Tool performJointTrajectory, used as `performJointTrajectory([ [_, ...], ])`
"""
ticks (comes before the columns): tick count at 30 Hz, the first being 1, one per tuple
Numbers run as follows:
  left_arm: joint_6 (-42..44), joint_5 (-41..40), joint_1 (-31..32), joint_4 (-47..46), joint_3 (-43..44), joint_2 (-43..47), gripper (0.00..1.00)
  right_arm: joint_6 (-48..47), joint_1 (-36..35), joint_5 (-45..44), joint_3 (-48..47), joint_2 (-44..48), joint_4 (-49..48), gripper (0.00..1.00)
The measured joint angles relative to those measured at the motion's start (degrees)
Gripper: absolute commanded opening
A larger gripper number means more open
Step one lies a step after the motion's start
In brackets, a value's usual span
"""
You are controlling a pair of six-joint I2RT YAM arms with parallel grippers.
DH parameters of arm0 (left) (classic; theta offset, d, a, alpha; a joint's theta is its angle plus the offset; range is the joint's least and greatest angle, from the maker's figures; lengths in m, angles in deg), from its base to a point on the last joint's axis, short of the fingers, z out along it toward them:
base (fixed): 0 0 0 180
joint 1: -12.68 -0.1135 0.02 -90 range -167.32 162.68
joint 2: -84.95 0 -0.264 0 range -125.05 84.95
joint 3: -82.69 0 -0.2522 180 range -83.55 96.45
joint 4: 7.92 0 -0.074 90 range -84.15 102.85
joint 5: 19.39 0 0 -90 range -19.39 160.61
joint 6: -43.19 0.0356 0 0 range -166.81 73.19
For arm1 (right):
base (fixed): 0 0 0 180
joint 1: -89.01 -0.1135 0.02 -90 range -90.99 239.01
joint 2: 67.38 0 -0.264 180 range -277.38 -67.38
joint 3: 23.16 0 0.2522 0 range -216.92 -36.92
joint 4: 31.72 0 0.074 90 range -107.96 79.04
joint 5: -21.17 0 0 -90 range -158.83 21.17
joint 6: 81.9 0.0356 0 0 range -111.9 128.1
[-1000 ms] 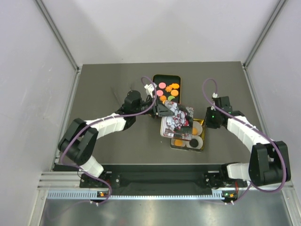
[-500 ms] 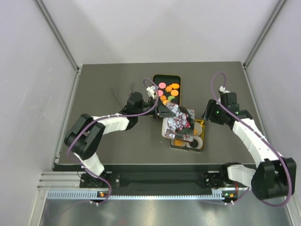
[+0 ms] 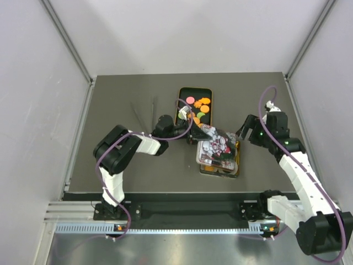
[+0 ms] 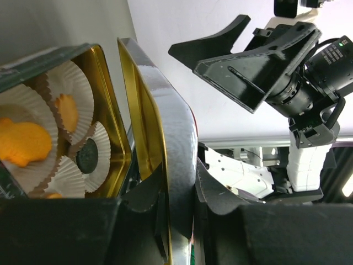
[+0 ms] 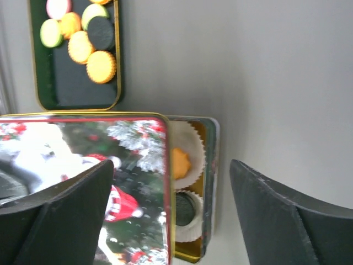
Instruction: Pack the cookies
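the christmas-print metal lid (image 3: 219,146), clamped edge-on in the left gripper (image 4: 176,186), has been swung over the gold tin (image 5: 212,165) holding cupped cookies (image 5: 181,161), and the right gripper (image 3: 245,128) pulled back with fingers (image 5: 287,221) spread, though it's likely not seated yet and others are left on the black tray (image 5: 66,88).

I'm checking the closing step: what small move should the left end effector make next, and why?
Probably lower the lid flat, sliding it over the tin's uncovered side. The left end effector clamps the lid's edge; the lid is tilted and covers only part of the tin, with cookies in cups exposed.
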Motion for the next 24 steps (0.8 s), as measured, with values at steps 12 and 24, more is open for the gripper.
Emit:
performJointTrajectory([
  [12,-3.7,-0.3,2.8,-6.7,2.8,-5.7,0.02,2.7,0.0,9.6,9.6,0.9,-6.1,1.00],
  [24,-4.5,-1.5,4.2,-8.7,4.5,-10.1,0.03,4.2,0.4,12.2,12.5,0.3,-10.2,1.00],
])
